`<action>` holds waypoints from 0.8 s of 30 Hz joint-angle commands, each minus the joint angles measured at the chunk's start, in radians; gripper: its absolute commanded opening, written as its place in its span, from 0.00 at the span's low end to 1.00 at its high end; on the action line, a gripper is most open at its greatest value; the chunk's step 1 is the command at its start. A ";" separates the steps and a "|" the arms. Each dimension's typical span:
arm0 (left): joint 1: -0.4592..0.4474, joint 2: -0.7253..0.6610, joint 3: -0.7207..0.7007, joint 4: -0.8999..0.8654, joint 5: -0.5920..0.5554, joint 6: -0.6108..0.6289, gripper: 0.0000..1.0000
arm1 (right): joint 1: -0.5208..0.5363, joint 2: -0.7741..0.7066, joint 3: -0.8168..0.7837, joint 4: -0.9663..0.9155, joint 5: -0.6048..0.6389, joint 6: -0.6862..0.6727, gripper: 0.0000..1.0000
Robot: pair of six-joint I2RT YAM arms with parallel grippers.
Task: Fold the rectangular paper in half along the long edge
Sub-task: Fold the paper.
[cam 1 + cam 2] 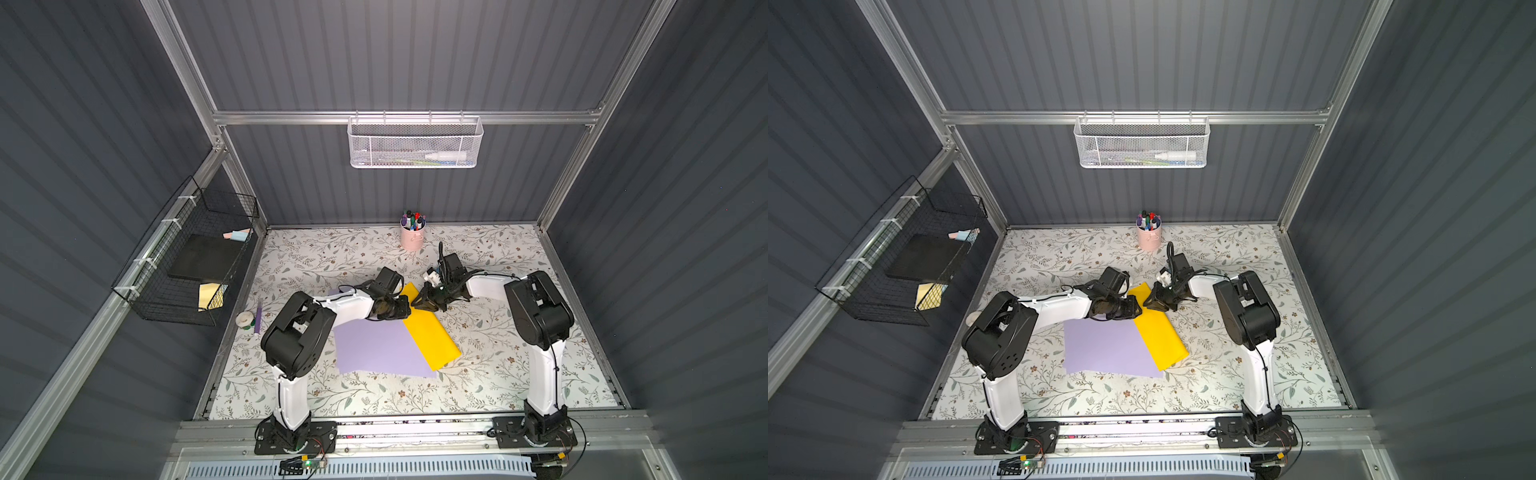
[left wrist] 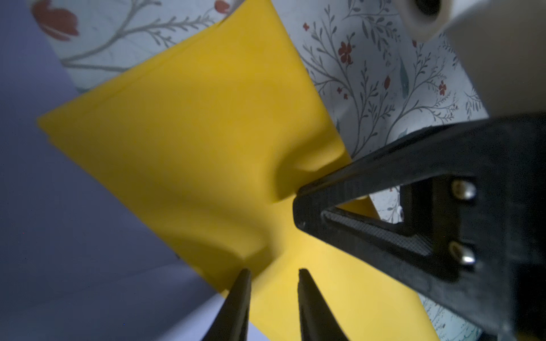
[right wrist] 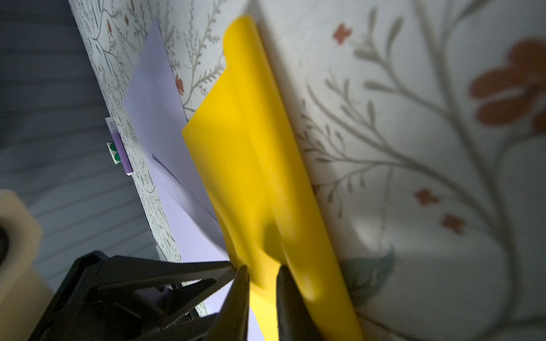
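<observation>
Two dimples crease the smooth yellow paper rectangle [image 2: 189, 133]; my left gripper [image 2: 273, 273] slightly parted, right gripper [image 3: 261, 270] hold unclear.

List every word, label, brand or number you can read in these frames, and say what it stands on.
No text can be read in any view.
White bottle in the mesh basket: any label is too small to read.
Markers in the pink cup: any print is too small to read.
Yellow paper and purple paper: plain, no print.
</observation>
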 commanded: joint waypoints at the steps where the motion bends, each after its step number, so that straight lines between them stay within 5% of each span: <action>1: 0.000 -0.029 0.003 0.014 -0.004 -0.012 0.31 | 0.001 -0.025 -0.012 0.022 -0.013 0.018 0.21; 24: 0.001 0.014 -0.011 0.033 -0.003 -0.027 0.24 | 0.001 -0.032 -0.069 0.151 -0.028 0.110 0.21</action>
